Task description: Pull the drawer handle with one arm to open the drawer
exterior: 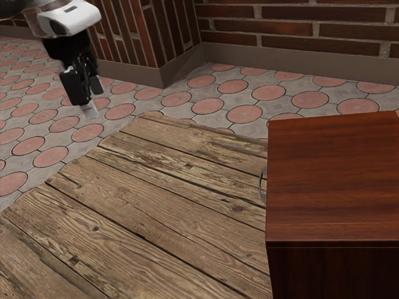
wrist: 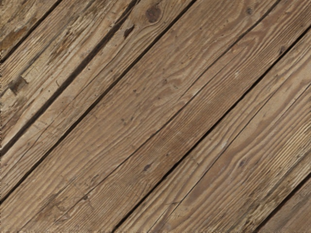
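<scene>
Black against the tiled floor (exterior: 299, 25), hanging the gripper (exterior: 87, 104) high at the exterior view's left, above and beyond the far corner of the wooden table (exterior: 156, 212). Carrying nothing visible; not being able to tell from this angle how wide it is standing. Looking down in the wrist view onto bare planks (wrist: 155, 116) running diagonally, with nothing lying under the hand.

Moving rightward across the boards and finding the drawer handle (exterior: 262, 182): a pale curved bar on the side of the cabinet (exterior: 333, 180) facing the arm (exterior: 65, 18), showing almost edge-on. Sitting at the exterior view's right, well apart from the gripper, with the whole stretch of table lying between. Apparently not yet pulled out, the drawer, though its front is turning away from this camera.

Judging the step in hand as the approach:
- crossing toward the exterior view's right while descending to handle height
- turning the hand to be straddling the bar from two sides
- staying clear of the cabinet's top edge
- closing squarely on the bar's middle
- pulling straight back along the drawer's travel, never sideways, to be avoiding jamming or slipping off

Counting now: one arm, one gripper, one table, one cabinet, one handle.
</scene>
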Available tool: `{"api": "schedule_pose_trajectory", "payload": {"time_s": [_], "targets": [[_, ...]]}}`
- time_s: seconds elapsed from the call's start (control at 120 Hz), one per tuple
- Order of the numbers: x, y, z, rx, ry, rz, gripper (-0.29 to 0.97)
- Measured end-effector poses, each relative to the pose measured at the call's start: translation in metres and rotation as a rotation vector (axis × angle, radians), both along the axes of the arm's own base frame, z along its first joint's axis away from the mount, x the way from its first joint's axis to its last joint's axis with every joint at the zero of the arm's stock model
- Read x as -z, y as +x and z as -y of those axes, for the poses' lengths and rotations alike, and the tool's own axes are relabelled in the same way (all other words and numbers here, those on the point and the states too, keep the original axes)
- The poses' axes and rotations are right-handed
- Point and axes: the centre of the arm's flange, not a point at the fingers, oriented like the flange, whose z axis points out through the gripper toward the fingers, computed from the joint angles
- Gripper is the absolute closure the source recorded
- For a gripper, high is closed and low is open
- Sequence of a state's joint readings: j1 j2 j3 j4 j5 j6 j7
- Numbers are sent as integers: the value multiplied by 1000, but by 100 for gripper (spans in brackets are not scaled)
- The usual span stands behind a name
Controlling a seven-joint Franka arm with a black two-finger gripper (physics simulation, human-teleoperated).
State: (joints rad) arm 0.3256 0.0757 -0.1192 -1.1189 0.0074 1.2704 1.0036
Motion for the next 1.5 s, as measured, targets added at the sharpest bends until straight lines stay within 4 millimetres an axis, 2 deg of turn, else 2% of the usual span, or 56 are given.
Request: {"api": "schedule_pose_trajectory", "payload": {"time_s": [0.283,0.35,0.442,0.575,0.708,0.767,0.808,0.942,1.025,1.117,1.225,1.333,1.5], "targets": [[5,-1,-16,-42,-6,-9,0],[9,3,-11,-32,-12,-15,0],[9,2,7,-4,-16,-21,0],[2,-41,40,14,1,-37,0],[6,-86,72,64,5,-59,0],[11,-101,79,111,-18,-66,0],[14,-104,80,152,-41,-68,0],[24,-97,81,280,-85,-75,0],[29,-90,96,408,-95,-62,0],[56,-85,116,579,-147,-35,0],[76,-72,140,767,-208,62,0],[79,-57,142,911,-264,197,3],[93,-29,147,1119,-250,317,10]]}}
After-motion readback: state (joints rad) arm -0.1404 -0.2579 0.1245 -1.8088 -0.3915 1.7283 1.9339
